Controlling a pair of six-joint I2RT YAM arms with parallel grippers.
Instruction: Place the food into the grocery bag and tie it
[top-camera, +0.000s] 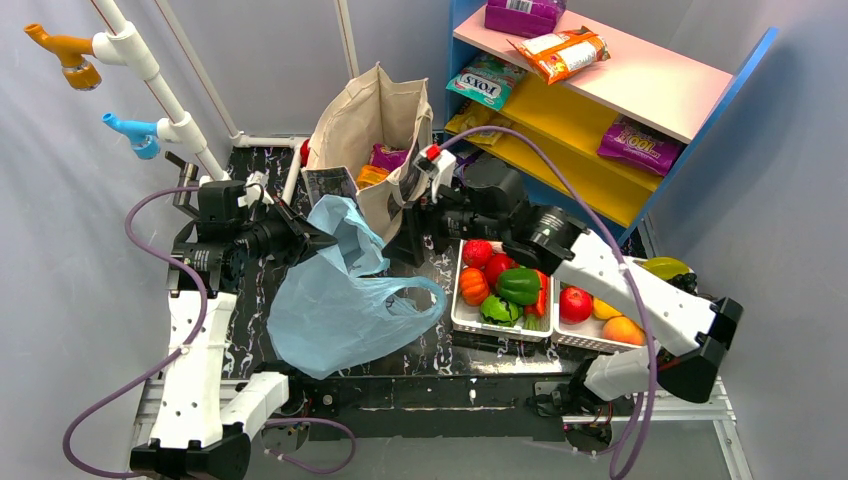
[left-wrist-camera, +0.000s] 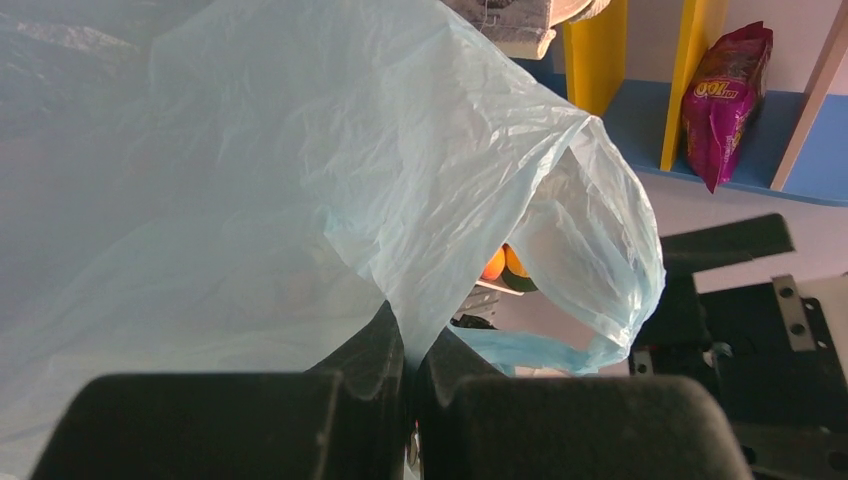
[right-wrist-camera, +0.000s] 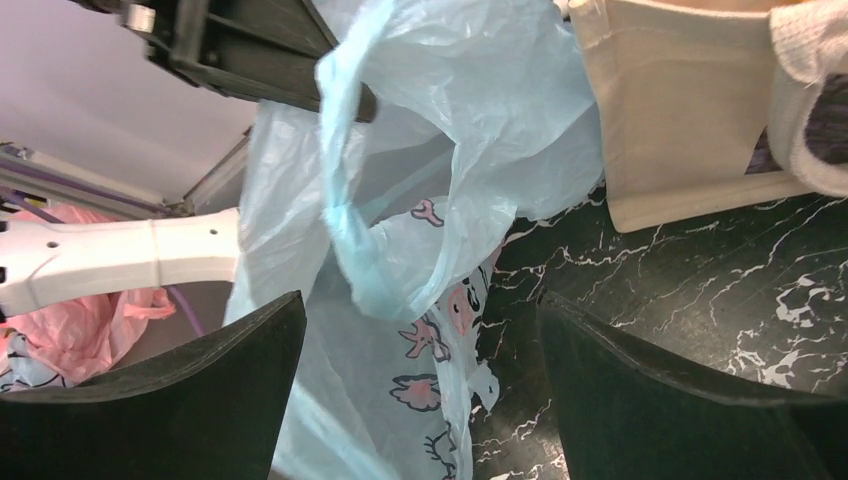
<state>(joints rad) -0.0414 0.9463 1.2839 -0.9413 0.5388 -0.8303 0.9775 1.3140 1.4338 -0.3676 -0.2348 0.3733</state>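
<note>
The black surface (top-camera: 450, 362) is biggest. On its left side lies the blue bag (top-camera: 330, 315), with its top pulled up. The food (top-camera: 505, 285) sits in a tray (top-camera: 460, 318) to the right. Our left jaws are clamped on the bag's top. Our right jaws are wide apart by a bag handle (right-wrist-camera: 345, 215).

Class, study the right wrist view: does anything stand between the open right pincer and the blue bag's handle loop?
Nothing visible does. The handle loop hangs straight ahead of the open right pincer. The beige tote stands off to one side; the left pincer grips the grocery bag higher up.
</note>
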